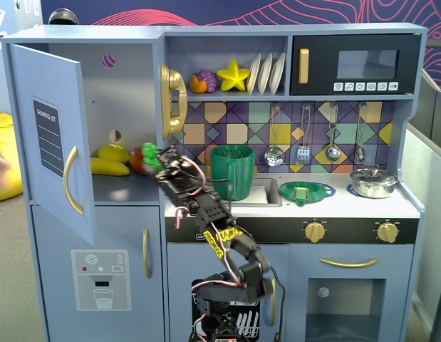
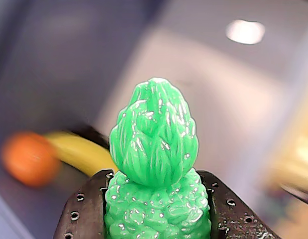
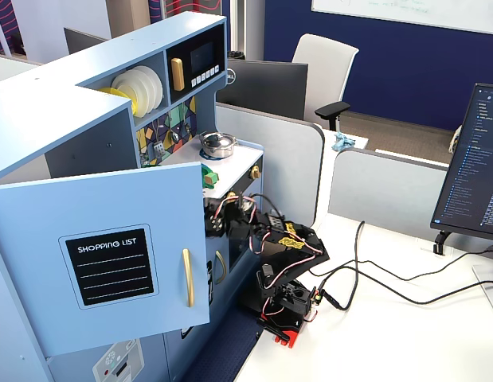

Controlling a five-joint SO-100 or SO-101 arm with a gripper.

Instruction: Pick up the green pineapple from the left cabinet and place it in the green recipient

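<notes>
Toy-kitchen setup; left cabinet open, yellow banana on its shelf. Claw at the cabinet mouth, clamped on green pineapple. Grasp looks done; carry step. Next: swing right, over green recipient on counter, release.

A: How does the arm stand?

B: In a fixed view its base is low, below the end effector and to its right. The links rise up and to the left, and the wrist is stretched out almost level.

A: And the end effector itself?

B: In the wrist view the two black jaws of the end effector press on both sides of the green pineapple. The leafy top stands above the jaws. In another fixed view the elbow is bent.
</notes>
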